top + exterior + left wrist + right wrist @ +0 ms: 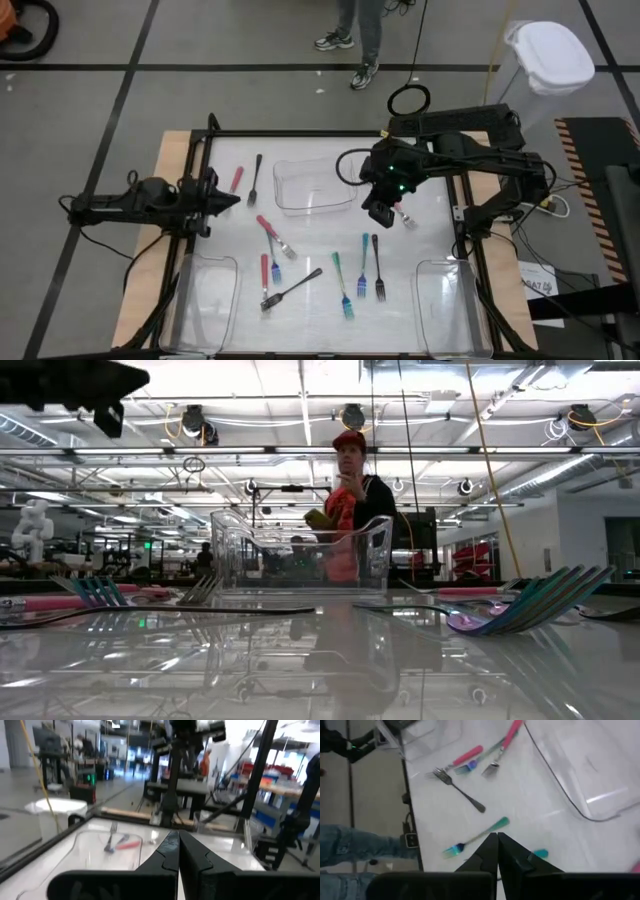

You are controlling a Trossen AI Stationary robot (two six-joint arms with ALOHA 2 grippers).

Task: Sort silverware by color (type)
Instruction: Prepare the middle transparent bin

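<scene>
The silverware lies scattered on the white table. A pink-handled piece [237,180] and a dark fork [256,178] lie far left. Pink forks [270,232] and a dark fork [292,290] lie in the middle, and teal forks [364,262] lie near right of the middle. My right gripper [384,215] [497,840] hangs shut above the table, right of the middle, tilted downward over a teal fork [477,836], with nothing between its fingers. My left gripper [236,200] [177,851] is shut at the table's left side, level and pointing right, holding nothing.
Clear plastic trays stand at the far middle [315,185], the near left [205,300] and the near right [445,305]. A black frame [300,133] runs round the table. A person [360,40] stands beyond the far edge. A pink piece [407,217] lies beside my right gripper.
</scene>
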